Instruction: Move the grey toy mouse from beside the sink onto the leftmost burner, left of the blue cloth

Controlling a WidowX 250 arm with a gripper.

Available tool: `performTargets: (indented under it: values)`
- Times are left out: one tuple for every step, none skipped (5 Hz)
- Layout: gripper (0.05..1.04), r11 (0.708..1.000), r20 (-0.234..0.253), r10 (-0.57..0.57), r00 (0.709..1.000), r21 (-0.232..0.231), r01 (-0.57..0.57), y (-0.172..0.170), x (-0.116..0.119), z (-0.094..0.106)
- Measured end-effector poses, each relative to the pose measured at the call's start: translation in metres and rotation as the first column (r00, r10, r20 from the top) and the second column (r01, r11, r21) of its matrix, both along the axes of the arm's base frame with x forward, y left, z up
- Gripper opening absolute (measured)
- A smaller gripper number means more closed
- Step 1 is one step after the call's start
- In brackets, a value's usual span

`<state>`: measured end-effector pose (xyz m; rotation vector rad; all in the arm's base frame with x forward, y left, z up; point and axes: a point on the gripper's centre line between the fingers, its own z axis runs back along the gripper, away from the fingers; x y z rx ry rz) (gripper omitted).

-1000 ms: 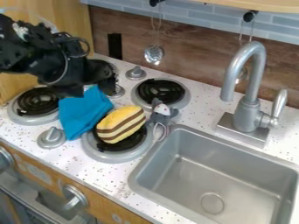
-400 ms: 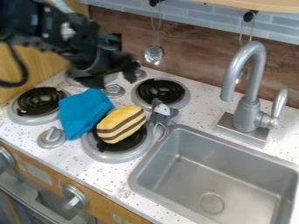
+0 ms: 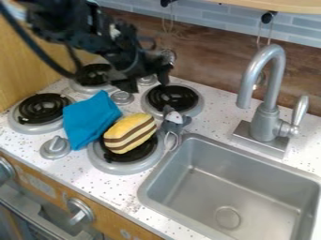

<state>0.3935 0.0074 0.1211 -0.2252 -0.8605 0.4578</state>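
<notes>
gripper (image 3: 147,83): fingers apart, looks empty | risk: low sweep snags cloth (image 3: 89,119) or knocks mouse (image 3: 174,118) | cause: cloth, plush (image 3: 130,133), mouse crowded together

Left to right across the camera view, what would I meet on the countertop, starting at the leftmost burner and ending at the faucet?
Leftmost burner → blue cloth → yellow plush with brown and white stripes → small gray plush → faucet.
</notes>
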Motion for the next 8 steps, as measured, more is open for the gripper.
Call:
performTargets:
  values:
    - [1.001,1.000,-0.024,-0.011,1.000,-0.021,0.010,-0.006,0.023,-0.009]
    - [1.001,0.998,-0.053,-0.057,0.997,-0.021,0.056,-0.018,0.041,-0.020]
    - [1.001,0.996,-0.079,-0.087,0.993,-0.038,0.084,-0.027,0.053,-0.030]
    - [1.001,0.991,-0.124,-0.135,0.983,-0.043,0.131,-0.037,0.062,-0.047]
    - [1.001,0.989,-0.150,-0.145,0.978,-0.053,0.139,-0.041,0.060,-0.050]
    - [1.001,0.989,-0.242,-0.146,0.959,-0.036,0.142,-0.040,0.061,-0.060]
    - [1.001,0.991,-0.291,-0.135,0.947,-0.018,0.136,-0.040,0.061,-0.063]
    - [1.001,0.991,-0.300,-0.121,0.946,0.013,0.131,-0.038,0.062,-0.067]
